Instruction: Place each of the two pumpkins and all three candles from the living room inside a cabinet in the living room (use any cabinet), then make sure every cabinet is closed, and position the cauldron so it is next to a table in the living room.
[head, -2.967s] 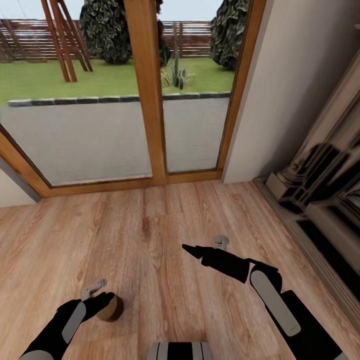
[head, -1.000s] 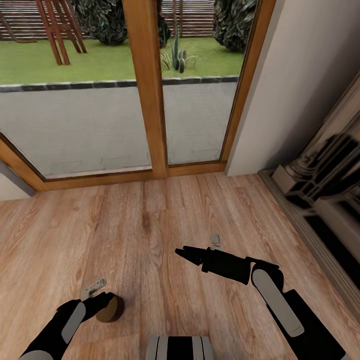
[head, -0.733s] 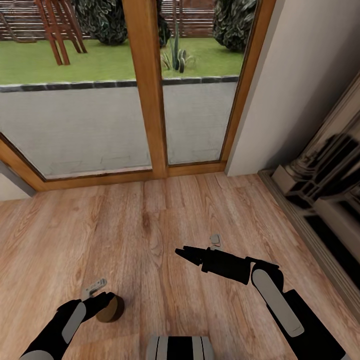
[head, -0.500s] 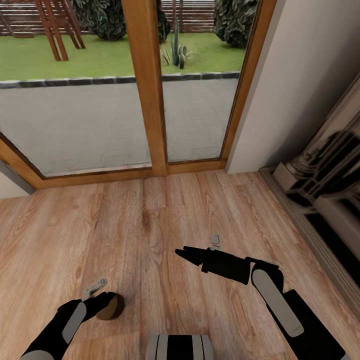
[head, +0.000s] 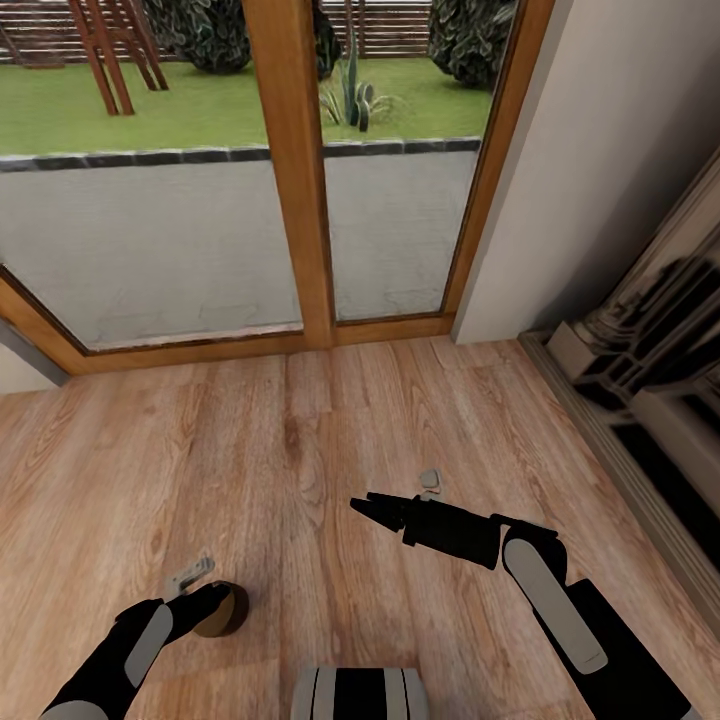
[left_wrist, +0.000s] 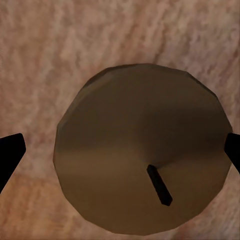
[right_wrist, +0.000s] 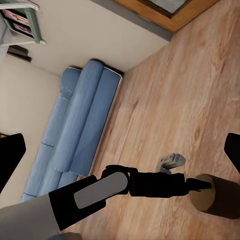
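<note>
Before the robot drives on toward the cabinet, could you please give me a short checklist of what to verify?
1. Candle sits between the left gripper fingertips: ok.
2. Left grip is firm: cannot tell; the fingertips sit at the candle's sides.
3. Right gripper carries nothing: ok.
4. Wooden floor is bare up to the window frame: ok.
5. Cabinet is in sight: not ok.

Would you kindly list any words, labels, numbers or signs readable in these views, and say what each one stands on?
None: no readable text anywhere.
The candle at the left end effector is plain.
The sofa, the floor and the window frame bear no lettering.
</note>
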